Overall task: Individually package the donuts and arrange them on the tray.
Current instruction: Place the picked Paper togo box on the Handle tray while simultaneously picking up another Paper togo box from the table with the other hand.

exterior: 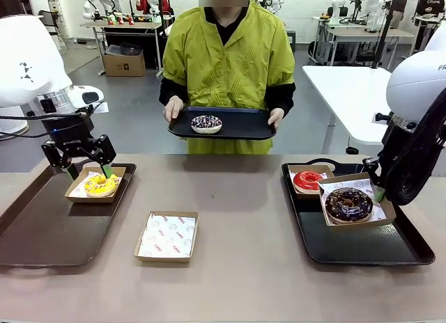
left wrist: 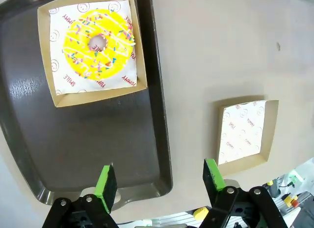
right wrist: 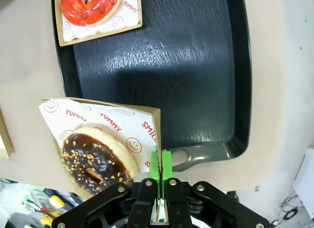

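My left gripper hangs open high up, short of the yellow-iced donut, which lies in a paper-lined box at the far end of the left tray. In the left wrist view the yellow donut lies ahead of the open left gripper. My right gripper is shut on the edge of the box holding the chocolate donut, held over the right tray. The right wrist view shows the right gripper pinching that box beside the chocolate donut. The red-glazed donut sits boxed behind it. A person holds a small tray with a sprinkled donut.
An empty paper-lined box lies on the table between the two trays, and it appears to the right in the left wrist view. The red donut's box occupies the right tray's far corner; the rest of that tray is bare.
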`<state>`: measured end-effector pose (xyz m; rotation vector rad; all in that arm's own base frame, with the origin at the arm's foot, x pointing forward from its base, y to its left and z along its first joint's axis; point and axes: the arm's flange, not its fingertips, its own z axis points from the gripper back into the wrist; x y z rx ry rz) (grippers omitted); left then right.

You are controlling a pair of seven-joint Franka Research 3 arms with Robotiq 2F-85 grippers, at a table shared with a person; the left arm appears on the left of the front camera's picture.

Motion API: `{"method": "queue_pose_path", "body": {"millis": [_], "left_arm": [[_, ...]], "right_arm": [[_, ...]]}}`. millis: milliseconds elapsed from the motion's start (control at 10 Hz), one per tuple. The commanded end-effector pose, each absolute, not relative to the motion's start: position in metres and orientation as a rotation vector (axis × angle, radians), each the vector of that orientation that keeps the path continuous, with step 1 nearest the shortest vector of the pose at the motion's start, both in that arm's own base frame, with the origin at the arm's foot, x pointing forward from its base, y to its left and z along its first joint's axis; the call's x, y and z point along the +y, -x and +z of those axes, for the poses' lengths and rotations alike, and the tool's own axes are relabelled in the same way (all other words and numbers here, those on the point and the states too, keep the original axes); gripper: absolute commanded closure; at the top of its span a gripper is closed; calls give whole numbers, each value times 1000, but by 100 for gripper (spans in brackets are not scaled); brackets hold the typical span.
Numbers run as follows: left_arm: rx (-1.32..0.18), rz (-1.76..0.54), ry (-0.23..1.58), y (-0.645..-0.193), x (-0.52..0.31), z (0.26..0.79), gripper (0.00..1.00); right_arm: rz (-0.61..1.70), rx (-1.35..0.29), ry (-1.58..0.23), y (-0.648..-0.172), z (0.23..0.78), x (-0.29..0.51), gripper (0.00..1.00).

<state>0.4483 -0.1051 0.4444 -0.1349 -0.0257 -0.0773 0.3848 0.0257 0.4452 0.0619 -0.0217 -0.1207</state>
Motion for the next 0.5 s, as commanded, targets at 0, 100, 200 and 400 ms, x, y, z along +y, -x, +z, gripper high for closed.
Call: {"method": "queue_pose_path", "body": {"millis": [0, 100, 200, 400], "left_arm": [[-36, -76, 129, -449, -104, 445, 8], [-36, -76, 129, -449, -104, 445, 8], [-36, -76, 129, -449, -104, 445, 8], [-36, -76, 129, -449, -104, 445, 8]], "right_arm": [[-120, -19, -55, -382, 443, 24, 98], [-120, -19, -55, -382, 443, 24, 98], [-120, -19, -55, -382, 443, 24, 98], [-120, -19, -55, -382, 443, 24, 98]]}}
